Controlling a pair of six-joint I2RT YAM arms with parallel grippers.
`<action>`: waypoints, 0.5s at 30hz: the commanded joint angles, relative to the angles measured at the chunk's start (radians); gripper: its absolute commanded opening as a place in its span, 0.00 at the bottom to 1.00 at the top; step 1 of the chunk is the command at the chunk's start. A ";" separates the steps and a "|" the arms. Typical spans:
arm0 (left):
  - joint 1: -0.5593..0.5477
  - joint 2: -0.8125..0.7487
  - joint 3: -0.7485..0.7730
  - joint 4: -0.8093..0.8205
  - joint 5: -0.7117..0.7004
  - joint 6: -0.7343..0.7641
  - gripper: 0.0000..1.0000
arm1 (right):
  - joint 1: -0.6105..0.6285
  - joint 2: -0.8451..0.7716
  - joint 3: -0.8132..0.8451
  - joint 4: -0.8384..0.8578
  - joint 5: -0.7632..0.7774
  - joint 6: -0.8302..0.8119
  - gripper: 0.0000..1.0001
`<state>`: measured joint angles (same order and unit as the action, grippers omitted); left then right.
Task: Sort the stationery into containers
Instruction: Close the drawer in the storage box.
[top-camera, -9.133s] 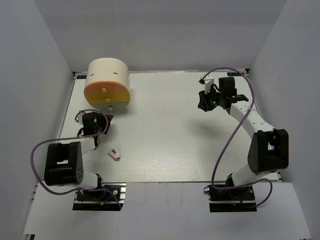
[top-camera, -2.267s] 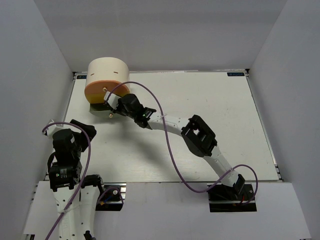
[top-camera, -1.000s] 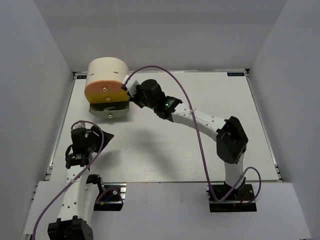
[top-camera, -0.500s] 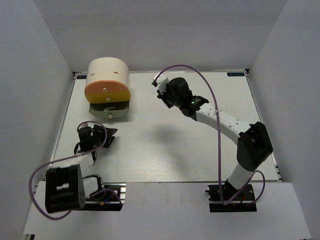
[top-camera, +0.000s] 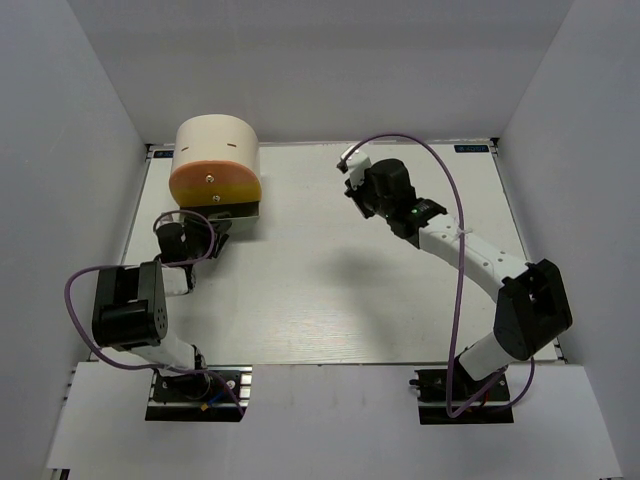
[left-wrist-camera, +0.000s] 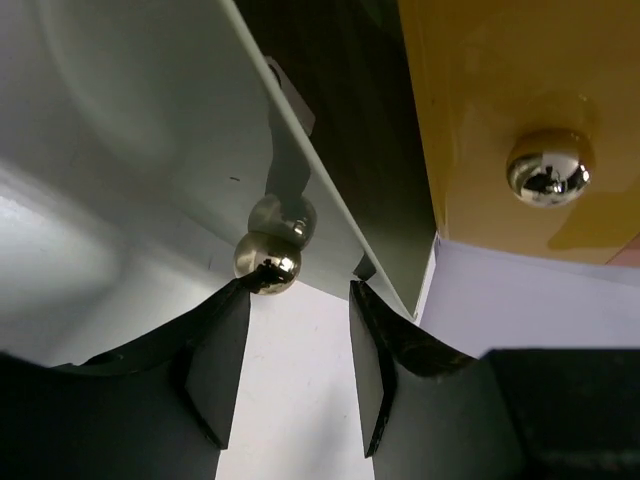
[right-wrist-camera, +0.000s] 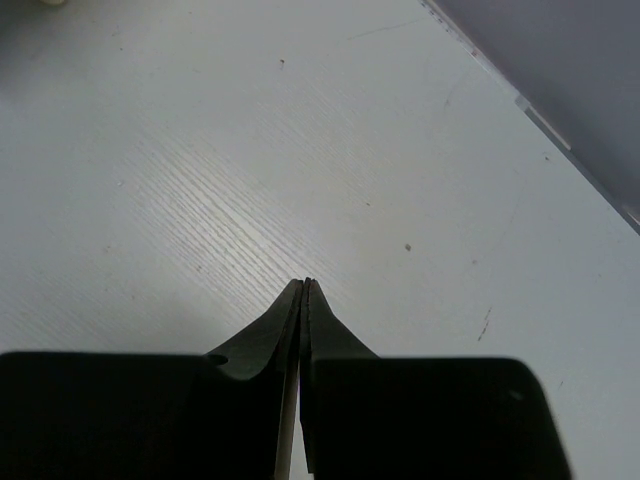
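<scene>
- The cream organizer (top-camera: 214, 140) is set at the far left corner of the table (top-camera: 330, 300). Its bottom drawer is open, and part of the inside can be seen.
- The yellow drawer (left-wrist-camera: 480, 90) is cut off by the frame in the left wrist view. A pale drawer front (left-wrist-camera: 130, 120) is seen beside it, with a dark gap behind.
- The left gripper (left-wrist-camera: 300, 300) is held apart. The small knob (left-wrist-camera: 267, 266) on the pale front is seen just beside one fingertip.
- The right gripper (right-wrist-camera: 303, 288) is pressed together on nothing. It is held above the table near the far edge, well apart from the organizer.

Lab, white-walled enclosure (top-camera: 320, 60) round table (top-camera: 330, 300)
</scene>
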<state>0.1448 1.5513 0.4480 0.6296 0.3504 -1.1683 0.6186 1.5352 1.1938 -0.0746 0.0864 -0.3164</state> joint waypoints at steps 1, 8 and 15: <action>0.006 0.032 0.040 0.033 -0.021 -0.010 0.54 | -0.019 -0.038 -0.002 0.045 -0.016 0.019 0.04; 0.006 0.101 0.092 0.068 -0.039 -0.030 0.53 | -0.037 -0.035 0.001 0.035 -0.027 0.025 0.04; 0.006 0.170 0.144 0.116 -0.073 -0.074 0.52 | -0.040 -0.035 0.000 0.019 -0.022 0.020 0.04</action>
<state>0.1448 1.7123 0.5453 0.6865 0.3103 -1.2148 0.5846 1.5314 1.1938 -0.0731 0.0731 -0.3019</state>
